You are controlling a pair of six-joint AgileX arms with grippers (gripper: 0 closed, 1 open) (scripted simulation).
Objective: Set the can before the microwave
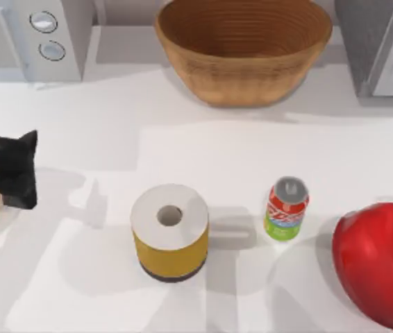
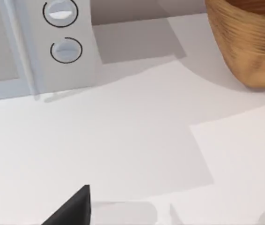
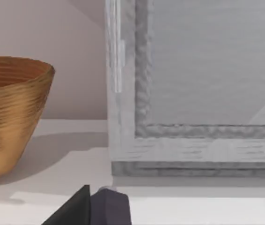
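Our left hand (image 1: pixel 17 172) hovers at the counter's (image 1: pixel 99 277) left edge; we cannot tell how its fingers stand. The slim red-and-green drink can (image 1: pixel 286 209) stands upright well apart to its right, beyond the yellow-sided paper roll (image 1: pixel 170 231), far from the white-grey two-dial microwave (image 1: pixel 44 38) at the back left.

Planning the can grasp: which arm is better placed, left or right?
Probably right. The left gripper hovers on the microwave side, and the paper roll separates it from the can.
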